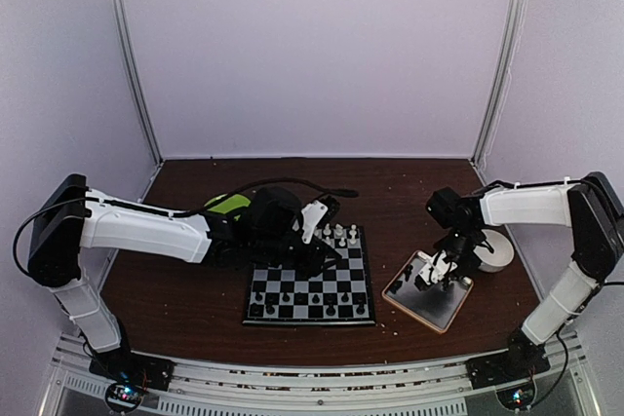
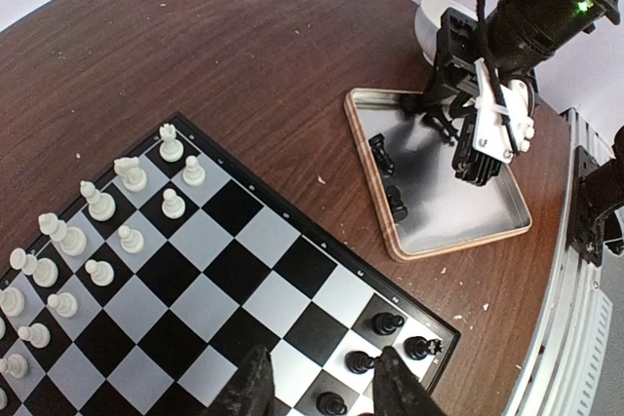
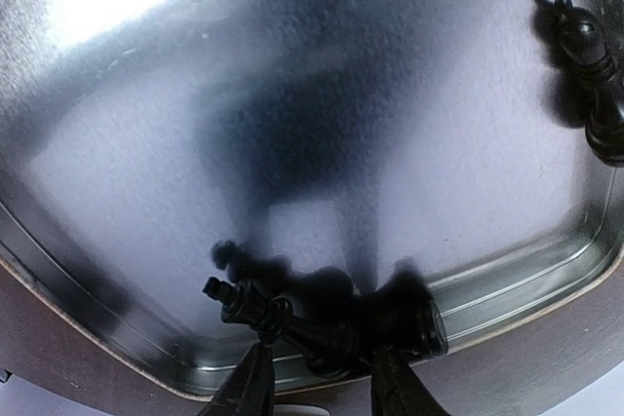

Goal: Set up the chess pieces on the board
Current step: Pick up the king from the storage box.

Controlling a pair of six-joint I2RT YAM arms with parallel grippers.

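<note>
The board (image 2: 224,270) lies mid-table. White chess pieces (image 2: 127,211) fill its two far rows, and several black ones (image 2: 390,323) stand near its right corner. My left gripper (image 2: 322,387) hovers open over the middle of the board, nothing between its fingers, with a black pawn (image 2: 361,362) standing just inside the right finger. My right gripper (image 3: 322,382) is down in the tray (image 3: 292,143), open. Its fingertips straddle a black piece (image 3: 322,328) lying on its side against the tray's wall. A second black piece (image 3: 590,75) lies further off in the tray.
The tan-rimmed metal tray (image 1: 429,291) sits to the right of the board (image 1: 310,289). A white round container (image 1: 492,250) stands behind the tray. A green object (image 1: 226,204) lies behind my left arm. Crumbs dot the brown table.
</note>
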